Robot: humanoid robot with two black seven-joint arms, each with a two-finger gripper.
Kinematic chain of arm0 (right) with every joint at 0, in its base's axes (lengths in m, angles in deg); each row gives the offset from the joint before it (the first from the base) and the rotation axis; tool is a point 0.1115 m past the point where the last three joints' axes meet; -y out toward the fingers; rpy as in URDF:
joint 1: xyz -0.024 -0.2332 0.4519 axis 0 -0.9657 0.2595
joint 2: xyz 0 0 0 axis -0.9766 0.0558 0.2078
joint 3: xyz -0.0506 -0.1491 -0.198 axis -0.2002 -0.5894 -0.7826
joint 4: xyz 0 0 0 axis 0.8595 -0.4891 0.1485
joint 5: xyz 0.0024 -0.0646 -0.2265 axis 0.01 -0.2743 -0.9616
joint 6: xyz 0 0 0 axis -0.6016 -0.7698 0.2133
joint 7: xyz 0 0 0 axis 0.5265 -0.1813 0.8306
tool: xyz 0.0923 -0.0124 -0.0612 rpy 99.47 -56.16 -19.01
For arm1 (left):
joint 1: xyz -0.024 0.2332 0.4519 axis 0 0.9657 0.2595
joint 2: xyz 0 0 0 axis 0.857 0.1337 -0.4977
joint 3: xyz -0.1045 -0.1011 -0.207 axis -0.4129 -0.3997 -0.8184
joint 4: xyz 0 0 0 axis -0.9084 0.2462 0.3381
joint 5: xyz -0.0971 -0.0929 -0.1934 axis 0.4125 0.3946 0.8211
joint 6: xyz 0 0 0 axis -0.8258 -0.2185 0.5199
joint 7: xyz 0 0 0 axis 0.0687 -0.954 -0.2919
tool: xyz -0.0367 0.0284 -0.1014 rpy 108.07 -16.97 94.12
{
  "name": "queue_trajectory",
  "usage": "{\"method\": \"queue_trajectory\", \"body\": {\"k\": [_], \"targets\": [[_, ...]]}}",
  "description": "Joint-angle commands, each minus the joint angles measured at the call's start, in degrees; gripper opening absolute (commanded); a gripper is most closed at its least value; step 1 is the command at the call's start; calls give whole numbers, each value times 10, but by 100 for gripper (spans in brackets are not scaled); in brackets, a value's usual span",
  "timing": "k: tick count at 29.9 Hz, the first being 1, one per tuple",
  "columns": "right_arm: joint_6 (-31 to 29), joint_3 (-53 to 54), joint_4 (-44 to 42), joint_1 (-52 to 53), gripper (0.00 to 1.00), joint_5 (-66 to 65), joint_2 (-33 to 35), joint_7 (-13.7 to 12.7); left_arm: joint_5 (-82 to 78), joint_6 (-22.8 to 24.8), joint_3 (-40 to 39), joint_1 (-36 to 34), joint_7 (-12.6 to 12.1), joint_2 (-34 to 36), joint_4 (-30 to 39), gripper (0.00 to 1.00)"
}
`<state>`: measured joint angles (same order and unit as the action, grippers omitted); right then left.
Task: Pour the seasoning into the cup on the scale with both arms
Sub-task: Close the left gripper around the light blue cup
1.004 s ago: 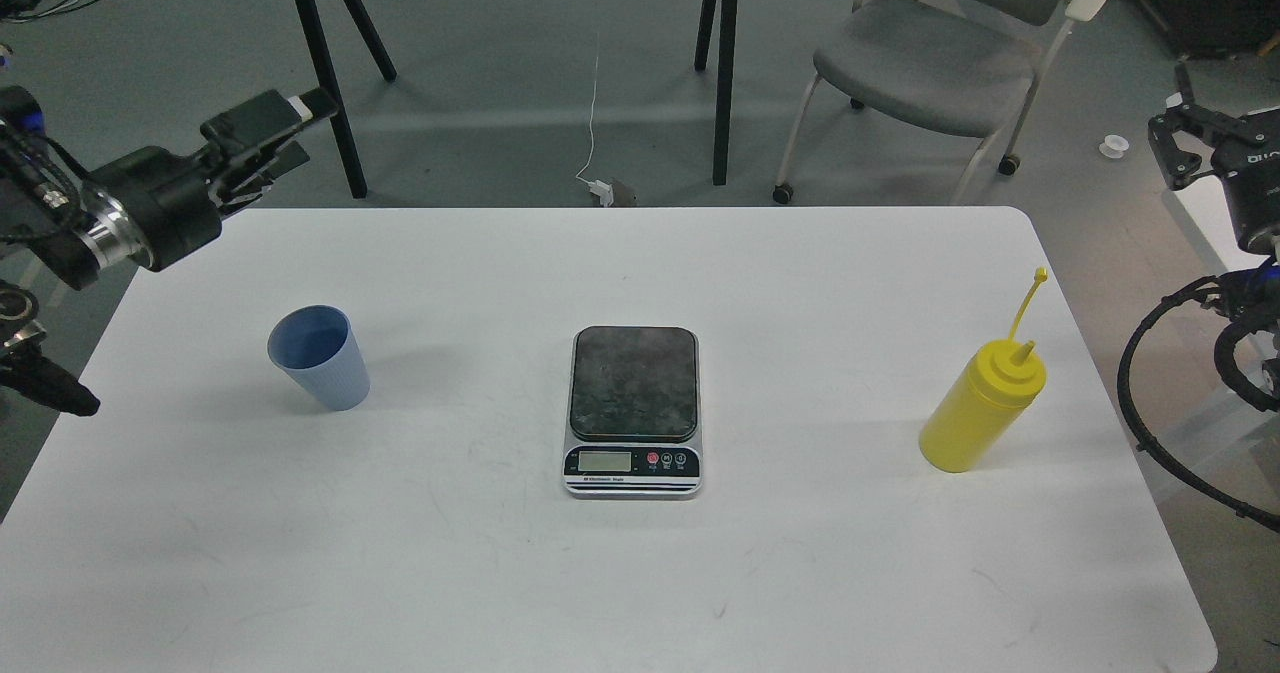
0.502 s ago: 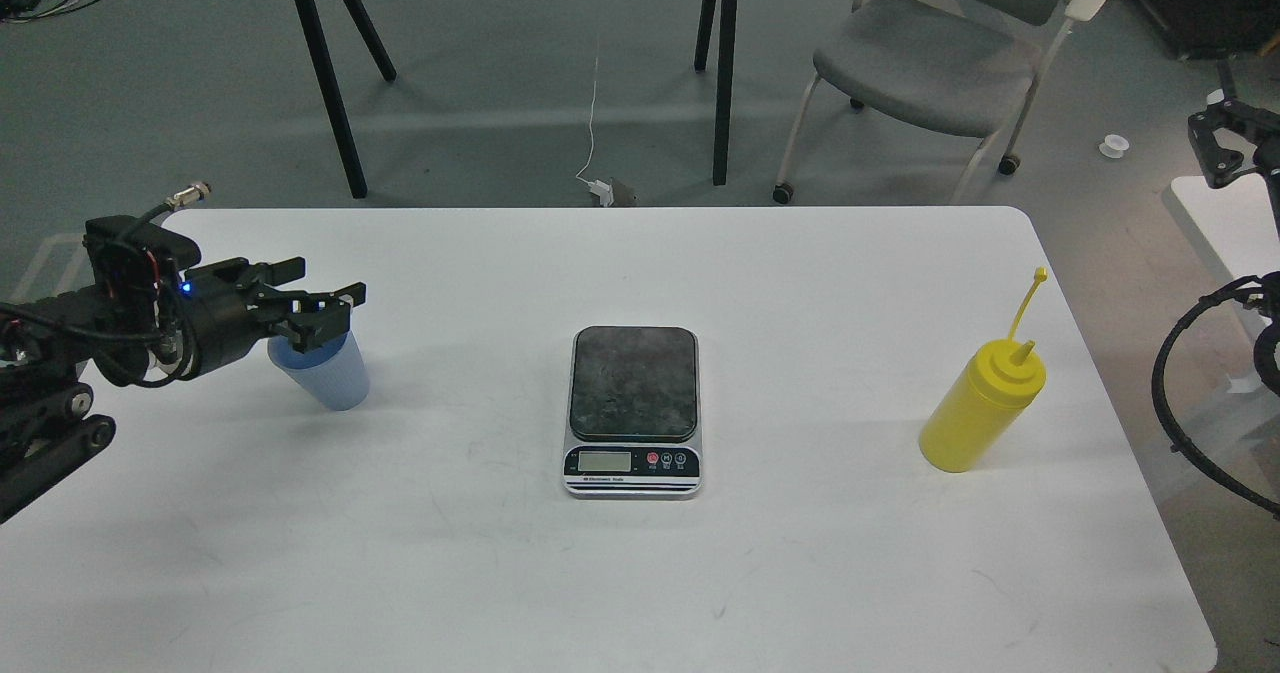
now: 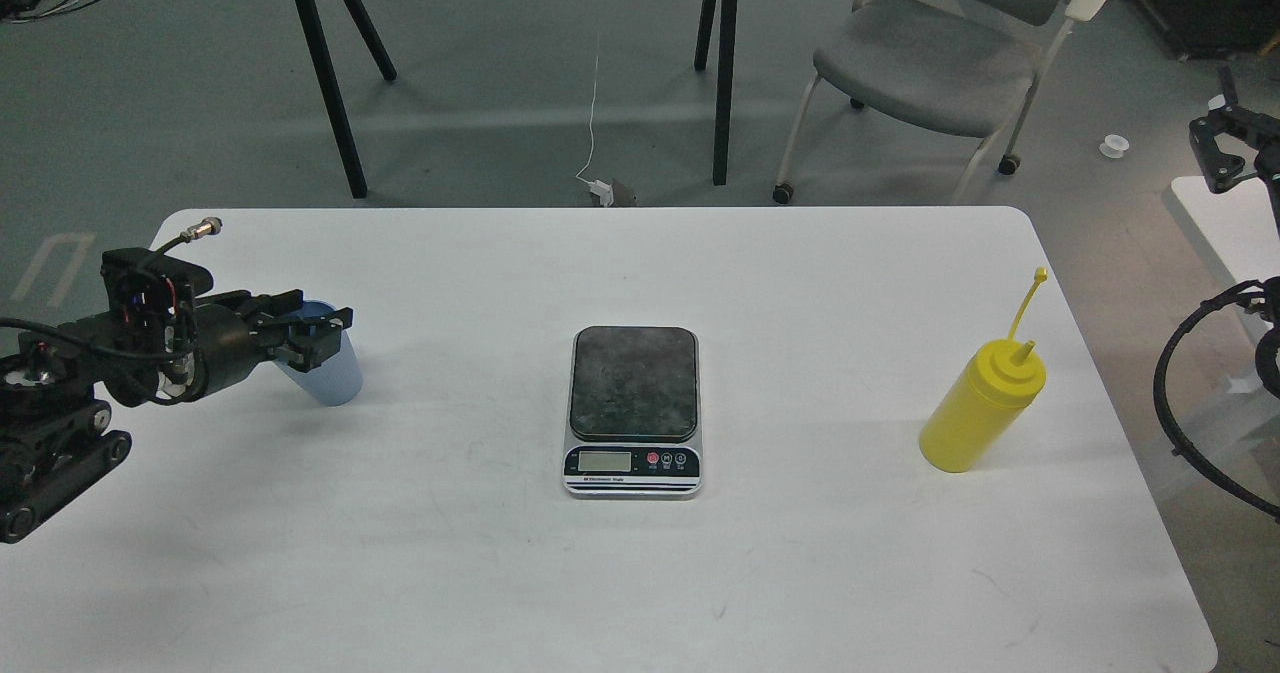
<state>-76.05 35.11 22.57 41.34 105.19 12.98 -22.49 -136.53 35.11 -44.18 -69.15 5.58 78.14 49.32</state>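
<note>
The light-blue cup (image 3: 335, 378) stands on the white table (image 3: 800, 573) at the left. My left gripper (image 3: 318, 321) reaches in from the left with a finger on either side of the cup's upper part, closed against it; the fingers hide most of the rim. The scale (image 3: 633, 408), with its dark platform bare, lies at the table's middle. The yellow seasoning bottle (image 3: 980, 408) stands upright at the right with its cap strap sticking up. My right gripper (image 3: 1222, 148) shows only partly at the right edge, off the table and far from the bottle.
A grey chair (image 3: 930, 53) and black trestle legs (image 3: 725, 73) stand on the floor behind the table. A loop of black cable (image 3: 1170, 403) hangs off the table's right edge. Bare tabletop lies between the cup, scale and bottle.
My left arm swung down from above the table's far left corner to the cup, and its fingers have narrowed around it. The cup shifted slightly left. The right gripper barely moved at the right edge.
</note>
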Motion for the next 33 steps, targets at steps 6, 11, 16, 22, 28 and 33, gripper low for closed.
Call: {"method": "queue_trajectory", "body": {"k": [6, 11, 16, 22, 28, 33], "targets": [[0, 1, 0, -1, 100, 0, 0, 1, 1, -6, 1, -7, 5, 7, 4, 67], [0, 1, 0, -1, 100, 0, 0, 0, 2, -8, 4, -6, 7, 8, -6, 67], [0, 1, 1, -3, 100, 0, 0, 1, 2, -9, 5, 2, 21, 8, -39, 61], [0, 2, 0, -2, 100, 0, 3, 1, 2, -9, 6, 3, 34, 3, -52, 39], [0, 2, 0, -3, 100, 0, 5, 1, 3, -7, 6, 5, 51, 4, -55, 8], [0, 2, 0, -6, 100, 0, 6, 1, 4, -7, 17, 1, 52, 4, -55, 4]]}}
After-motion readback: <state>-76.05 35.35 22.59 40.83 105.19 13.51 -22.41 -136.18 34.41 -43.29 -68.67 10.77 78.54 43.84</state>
